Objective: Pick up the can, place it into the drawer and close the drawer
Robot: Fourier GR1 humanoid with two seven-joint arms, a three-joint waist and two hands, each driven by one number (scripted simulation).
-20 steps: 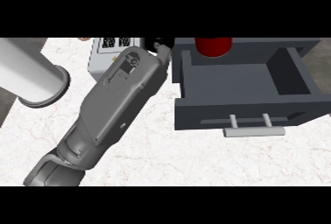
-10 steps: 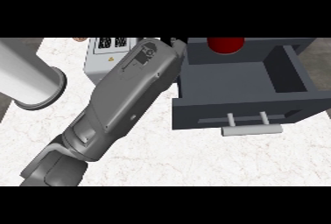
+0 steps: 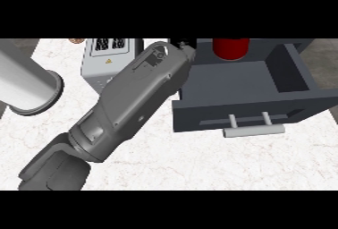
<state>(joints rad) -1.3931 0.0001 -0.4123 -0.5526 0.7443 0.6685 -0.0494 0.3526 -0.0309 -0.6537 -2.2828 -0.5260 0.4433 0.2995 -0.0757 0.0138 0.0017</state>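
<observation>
Counter (image 3: 198, 165) of white marble carries everything, largest first. Drawer (image 3: 244, 89), dark grey, stands pulled open at the counter's far right, its pale bar handle (image 3: 254, 129) on the front face toward the near edge. One grey forearm (image 3: 125, 107) crosses the counter diagonally from the near left corner to the drawer's far left corner; only a sliver of its black hand (image 3: 185, 43) shows at the far edge, so which arm it is cannot be told. White cylinder (image 3: 26, 85) stands at the left edge. Grey box with vents (image 3: 109, 58) sits at the far edge, partly behind the forearm. Red can (image 3: 231, 48) is held in the air over the drawer's far end, top cut off.
</observation>
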